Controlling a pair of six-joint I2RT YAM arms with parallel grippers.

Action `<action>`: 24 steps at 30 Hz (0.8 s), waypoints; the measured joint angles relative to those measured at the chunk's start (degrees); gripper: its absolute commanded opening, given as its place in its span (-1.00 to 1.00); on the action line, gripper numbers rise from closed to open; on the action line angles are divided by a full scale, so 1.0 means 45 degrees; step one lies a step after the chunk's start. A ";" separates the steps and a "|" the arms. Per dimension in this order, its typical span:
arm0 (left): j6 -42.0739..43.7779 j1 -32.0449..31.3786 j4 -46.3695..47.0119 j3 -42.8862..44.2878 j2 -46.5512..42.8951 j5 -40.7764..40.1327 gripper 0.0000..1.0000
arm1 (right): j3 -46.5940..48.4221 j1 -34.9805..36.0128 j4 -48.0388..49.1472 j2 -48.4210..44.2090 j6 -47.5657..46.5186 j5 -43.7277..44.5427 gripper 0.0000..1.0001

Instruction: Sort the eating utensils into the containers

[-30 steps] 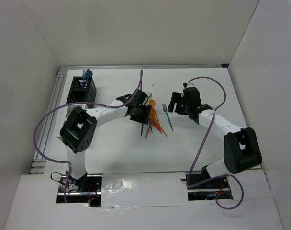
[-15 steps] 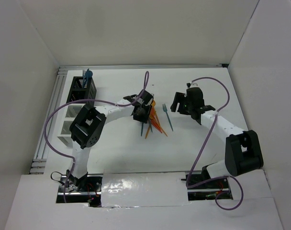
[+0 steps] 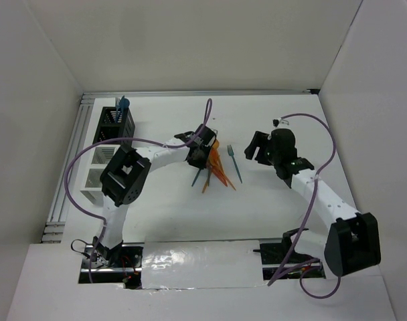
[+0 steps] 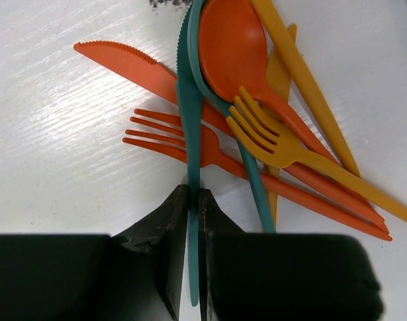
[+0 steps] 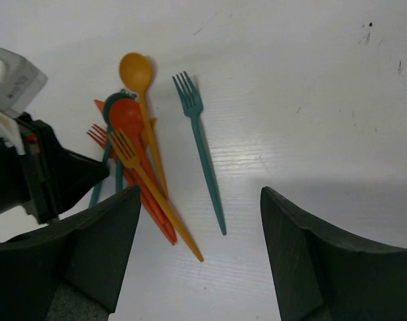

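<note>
Now your left gripper (image 4: 195, 200) pinches the teal knife (image 4: 189, 120) by its handle; your right gripper (image 5: 199, 200) hangs open.

White table (image 3: 170, 210) inside plain white walls (image 3: 190, 40), perhaps foam board.

The bins (image 3: 108, 144) stood in a row along the left edge of the table (image 3: 163, 207). The pile of utensils (image 3: 215, 168) lay near the middle, with one fork (image 3: 235, 162) alone just right of it. The left gripper (image 4: 193, 200) sat at the pile's left, the handle of a knife (image 4: 189, 127) between its fingers. The right gripper (image 3: 256, 147) hung right of the fork, apart from it.
</note>
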 measured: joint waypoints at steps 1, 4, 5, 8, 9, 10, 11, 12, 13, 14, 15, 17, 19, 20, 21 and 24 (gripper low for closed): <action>0.0083 0.0029 0.0112 -0.0063 -0.0010 0.0083 -0.68 | -0.0073 0.0000 -0.0039 -0.0277 0.0131 -0.0049 0.56; 0.0311 0.0107 0.0257 -0.0087 -0.0024 0.0359 -0.71 | -0.0121 0.0005 -0.0058 -0.0967 0.0471 -0.0126 0.56; 0.0340 0.0117 0.0287 -0.0087 -0.0029 0.0437 -0.72 | -0.0146 0.0000 -0.0097 -0.1161 0.0583 -0.0117 0.56; 0.0515 0.0194 0.0593 -0.0238 -0.0092 0.0612 -0.73 | -0.0364 0.0005 -0.0194 -0.1880 0.0792 -0.0015 0.56; 0.0554 0.0233 0.0719 -0.0355 -0.0160 0.0675 -0.75 | -0.0452 0.0000 -0.0233 -0.2142 0.0835 0.0024 0.56; 0.0593 0.0306 0.0865 -0.0563 -0.0282 0.0787 -0.76 | -0.0471 0.0000 -0.0335 -0.2361 0.0840 0.0087 0.56; 0.0593 0.0355 0.0986 -0.0758 -0.0408 0.0894 -0.76 | -0.0471 0.0000 -0.0364 -0.2497 0.0840 0.0146 0.56; 0.0593 0.0437 0.1093 -0.1010 -0.0583 0.1059 -0.77 | -0.0466 0.0000 -0.0374 -0.2569 0.0835 0.0204 0.56; 0.0593 0.0534 0.1103 -0.1205 -0.0753 0.1209 -0.77 | -0.0466 0.0000 -0.0389 -0.2599 0.0835 0.0243 0.56; 0.0593 0.0641 0.1132 -0.1384 -0.0928 0.1316 -0.77 | -0.0466 0.0000 -0.0398 -0.2594 0.0835 0.0267 0.56; 0.0588 0.0738 0.1171 -0.1549 -0.1127 0.1438 -0.77 | -0.0466 0.0000 -0.0393 -0.2540 0.0831 0.0267 0.56; 0.0583 0.0923 0.1248 -0.1831 -0.1656 0.1579 -0.76 | -0.0486 0.0000 -0.0325 -0.2443 0.0821 0.0189 0.56; 0.0578 0.1151 0.1277 -0.2045 -0.2438 0.1846 -0.75 | -0.0670 0.0005 -0.0121 -0.2346 0.0792 0.0053 0.57; 0.0578 0.1287 0.1413 -0.2195 -0.2943 0.2079 -0.75 | -0.0772 0.0000 -0.0078 -0.2288 0.0787 -0.0049 0.58; 0.0593 0.1443 0.1588 -0.2375 -0.3521 0.2346 -0.74 | -0.0845 0.0000 -0.0049 -0.2191 0.0782 -0.0141 0.58; 0.0670 0.1948 0.2302 -0.2939 -0.5489 0.3327 -0.74 | -0.0874 0.0000 -0.0010 -0.1700 0.0646 -0.0481 0.57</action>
